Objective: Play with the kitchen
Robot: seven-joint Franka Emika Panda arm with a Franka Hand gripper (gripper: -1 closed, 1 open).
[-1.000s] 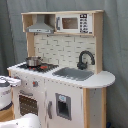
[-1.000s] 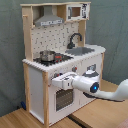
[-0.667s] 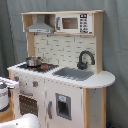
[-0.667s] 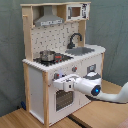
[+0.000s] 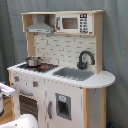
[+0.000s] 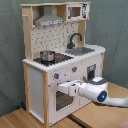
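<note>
**Arm at the oven front of the toy kitchen**

The kitchen (image 6: 60,65) stands upright on a light-wood floor (image 6: 20,120), grey curtain (image 5: 12,30) behind. White body, light-wood frame.

Second exterior view: the arm (image 6: 100,92) enters from about 4 o'clock and reaches toward 9 o'clock. Its tool (image 6: 61,88) is a little way out from the kitchen's front, just above the oven door (image 6: 62,100) and below the knobs (image 6: 56,76). Cannot tell whether the tool is spread or pressed together, but it does not touch the door.

On top: small steel pot (image 6: 47,55) on the hob (image 6: 55,58); sink (image 6: 82,50) beside it, black faucet (image 6: 75,39) behind the sink. Grey hood (image 6: 49,20) above the hob, microwave (image 6: 75,12) at the top shelf.

First exterior view: same layout, pot (image 5: 33,61) at 9 o'clock of the sink (image 5: 74,73), faucet (image 5: 85,59) at 1 o'clock of it. White arm parts show at the frame's 7 o'clock corner (image 5: 22,122); the tool is not made out here.
</note>
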